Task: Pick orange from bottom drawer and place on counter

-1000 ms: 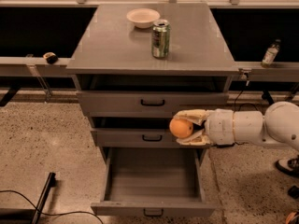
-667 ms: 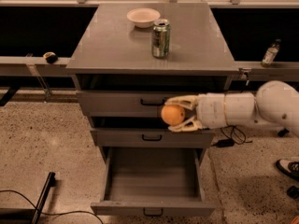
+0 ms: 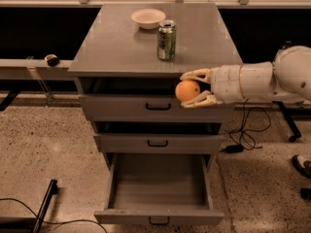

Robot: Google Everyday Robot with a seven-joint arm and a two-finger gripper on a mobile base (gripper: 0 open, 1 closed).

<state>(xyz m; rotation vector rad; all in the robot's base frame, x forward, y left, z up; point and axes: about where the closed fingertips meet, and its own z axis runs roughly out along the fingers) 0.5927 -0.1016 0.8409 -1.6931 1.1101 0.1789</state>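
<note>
The orange (image 3: 187,91) is held between the two pale fingers of my gripper (image 3: 190,89), which reaches in from the right on a white arm (image 3: 252,81). It hangs in front of the top drawer, just below the front edge of the counter (image 3: 121,42). The gripper is shut on the orange. The bottom drawer (image 3: 159,217) is pulled out and its grey interior is bare.
A green soda can (image 3: 166,40) stands on the counter near its front, just left of and above the gripper. A pale bowl (image 3: 148,18) sits behind it. The two upper drawers (image 3: 158,143) are slightly ajar. Cables lie on the floor at right (image 3: 243,140).
The gripper has carried the orange upward, from in front of the middle drawer to just below the counter's front edge.
</note>
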